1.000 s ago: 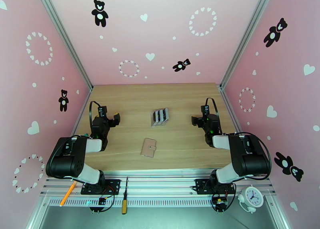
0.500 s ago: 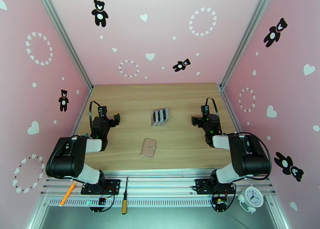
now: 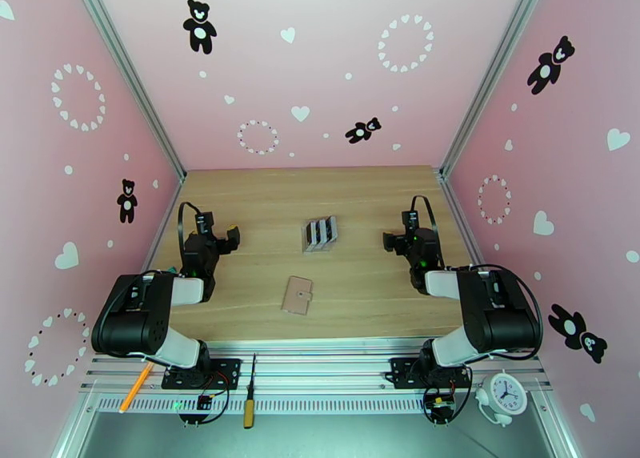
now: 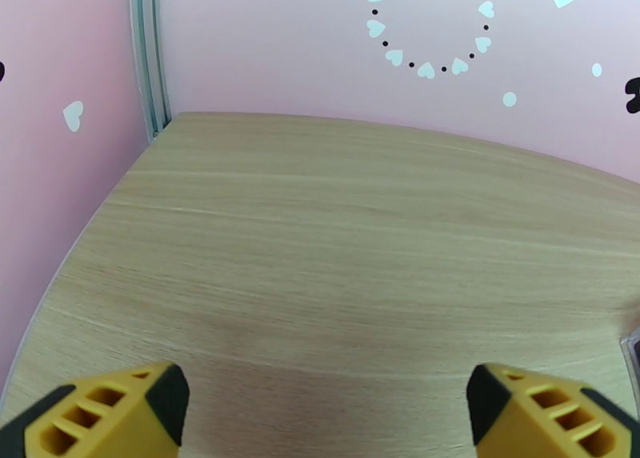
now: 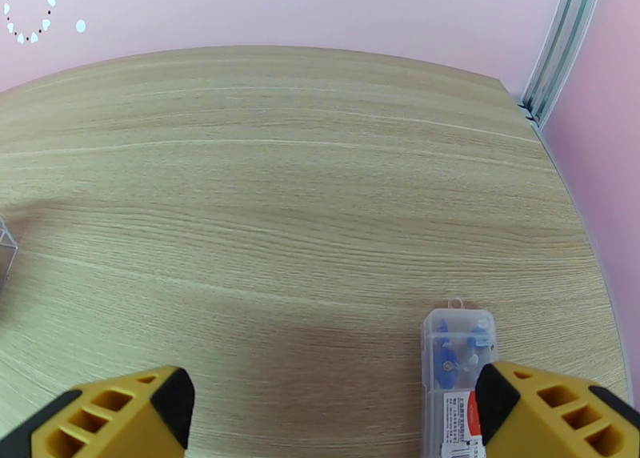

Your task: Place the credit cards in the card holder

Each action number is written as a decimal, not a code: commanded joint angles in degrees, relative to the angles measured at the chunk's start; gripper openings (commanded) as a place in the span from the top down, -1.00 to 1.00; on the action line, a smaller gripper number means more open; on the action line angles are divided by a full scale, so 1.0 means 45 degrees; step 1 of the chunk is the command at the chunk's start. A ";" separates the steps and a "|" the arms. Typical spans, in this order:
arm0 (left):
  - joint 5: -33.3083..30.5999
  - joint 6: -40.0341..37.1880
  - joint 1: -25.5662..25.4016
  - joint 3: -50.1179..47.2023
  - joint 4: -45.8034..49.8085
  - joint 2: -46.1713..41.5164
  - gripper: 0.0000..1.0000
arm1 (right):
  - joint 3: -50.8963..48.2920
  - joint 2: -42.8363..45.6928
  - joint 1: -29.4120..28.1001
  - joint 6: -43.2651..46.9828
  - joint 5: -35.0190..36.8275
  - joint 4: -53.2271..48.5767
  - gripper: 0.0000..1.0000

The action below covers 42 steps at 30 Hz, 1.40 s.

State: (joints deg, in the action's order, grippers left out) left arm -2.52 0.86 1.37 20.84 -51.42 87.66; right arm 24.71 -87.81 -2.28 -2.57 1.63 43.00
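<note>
Both gaping, the left pincer (image 4: 326, 397) and right pincer (image 5: 332, 399) flank the card holder (image 3: 298, 295), well apart from it.

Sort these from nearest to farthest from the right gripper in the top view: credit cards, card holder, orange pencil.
1. The credit cards, mid-table, just left of the right gripper.
2. The card holder, nearer the front edge.
3. The orange pencil, on the front-left rail.
</note>
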 commanded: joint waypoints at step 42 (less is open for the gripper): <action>-0.1195 0.6049 -0.4609 0.2342 1.2470 -0.7840 -0.96 | 0.6793 0.4833 -0.5497 -0.4670 0.7071 -1.4978 -0.98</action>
State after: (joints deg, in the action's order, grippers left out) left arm -15.79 24.71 -18.37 30.17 -1.08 51.24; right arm 52.03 -65.12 -22.48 -23.42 31.51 -15.92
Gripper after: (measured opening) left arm 0.981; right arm 0.989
